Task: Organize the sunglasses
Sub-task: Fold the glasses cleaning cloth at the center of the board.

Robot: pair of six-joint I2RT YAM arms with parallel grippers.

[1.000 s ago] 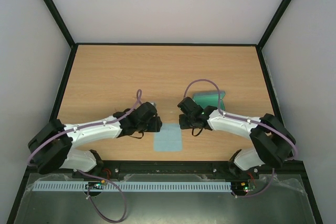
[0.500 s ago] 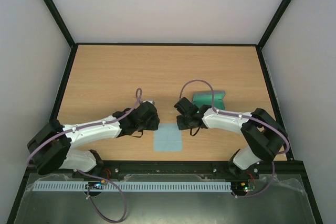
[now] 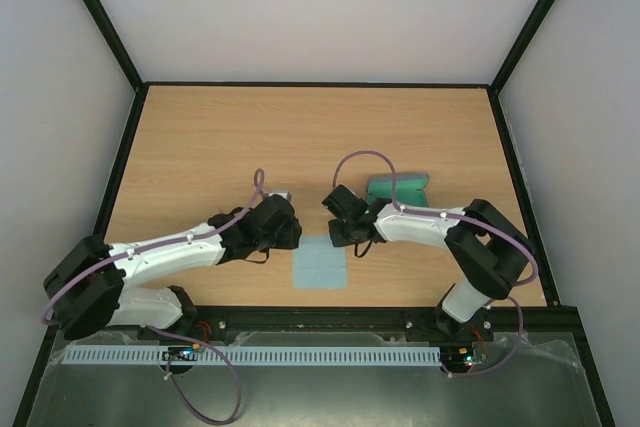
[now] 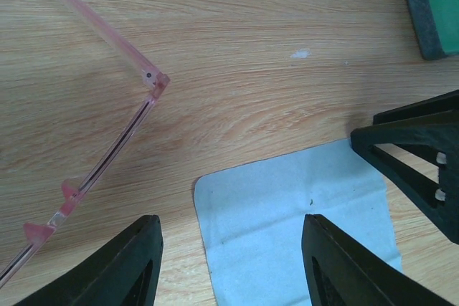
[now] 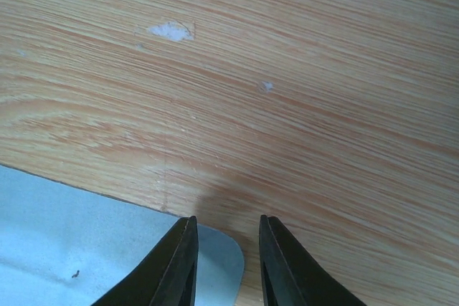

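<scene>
- Pink sunglasses (image 4: 107, 153) lie unheld on the table (image 4: 251, 48), left side of left wrist view, near the cloth (image 4: 287, 220)
- Left gripper (image 4: 229, 249) open, empty; right gripper (image 5: 224, 241) narrowly parted, empty, over cloth corner
- Risk: a pinch drags the cloth and knocks the thin frame

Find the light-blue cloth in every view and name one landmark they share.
Top external: cloth, bottom centre, between the arms.
Left wrist: lower middle, reaching the bottom edge.
Right wrist: bottom-left corner.
Shared landmark: right gripper, at the cloth's corner in all three.
</scene>
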